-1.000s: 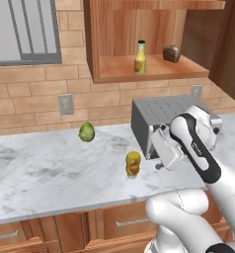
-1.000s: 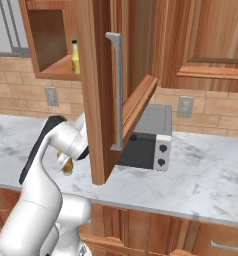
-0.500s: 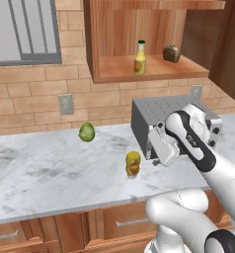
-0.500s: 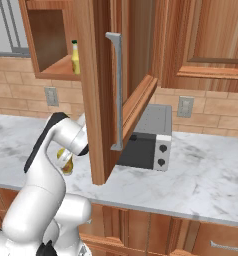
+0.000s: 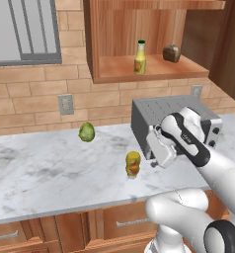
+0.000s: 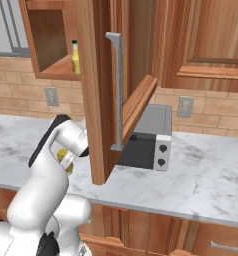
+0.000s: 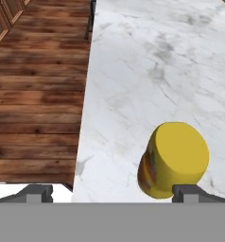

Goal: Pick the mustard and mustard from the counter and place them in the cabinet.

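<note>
Clearly, in the left base view a stubby mustard bottle [image 5: 133, 164] is seen upright on the counter [image 5: 50, 178], well apart from the green ball [image 5: 87, 132]. A slim mustard bottle [image 5: 139, 58] is seen on the cabinet [image 5: 139, 44] shelf, apart from a dark brown lump [image 5: 172, 53]. The gripper [image 5: 156, 148] is held just right of the stubby bottle, before the grey appliance [image 5: 169, 116].

From the right base view, the stubby bottle [image 6: 63, 159] is partly hidden behind the arm; the slim bottle [image 6: 75, 58] is seen in the cabinet beside its open door [image 6: 113, 90].

In the hand view, the gripper [image 7: 113, 191] is seen spread wide, nothing grasped; the stubby bottle [image 7: 173, 159] lies by the right fingertip [image 7: 186, 193], not between the tips.
</note>
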{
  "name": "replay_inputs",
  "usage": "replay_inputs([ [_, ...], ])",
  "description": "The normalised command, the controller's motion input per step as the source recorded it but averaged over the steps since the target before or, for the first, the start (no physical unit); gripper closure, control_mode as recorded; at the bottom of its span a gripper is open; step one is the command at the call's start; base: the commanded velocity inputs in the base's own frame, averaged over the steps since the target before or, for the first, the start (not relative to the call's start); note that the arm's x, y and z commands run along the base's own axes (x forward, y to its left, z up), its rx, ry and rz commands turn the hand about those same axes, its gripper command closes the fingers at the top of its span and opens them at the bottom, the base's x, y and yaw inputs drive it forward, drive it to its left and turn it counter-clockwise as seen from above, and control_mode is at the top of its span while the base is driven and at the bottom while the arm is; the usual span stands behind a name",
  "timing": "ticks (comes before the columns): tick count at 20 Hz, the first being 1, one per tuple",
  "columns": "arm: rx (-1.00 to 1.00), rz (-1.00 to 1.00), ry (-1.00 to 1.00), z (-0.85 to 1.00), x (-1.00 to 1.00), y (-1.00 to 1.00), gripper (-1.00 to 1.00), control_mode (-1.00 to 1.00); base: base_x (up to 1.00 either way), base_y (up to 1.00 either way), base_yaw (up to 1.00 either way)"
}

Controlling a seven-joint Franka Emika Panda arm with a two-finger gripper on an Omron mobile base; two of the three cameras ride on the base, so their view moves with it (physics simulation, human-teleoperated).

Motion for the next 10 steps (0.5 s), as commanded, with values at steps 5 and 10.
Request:
replay_inputs([
  [5, 0.0, 0.0, 0.0, -0.22, 0.19, 0.0, -1.0, -1.0, 0.0, 0.0, 0.0],
  [10, 0.0, 0.0, 0.0, -0.19, 0.15, 0.0, -1.0, -1.0, 0.0, 0.0, 0.0],
])
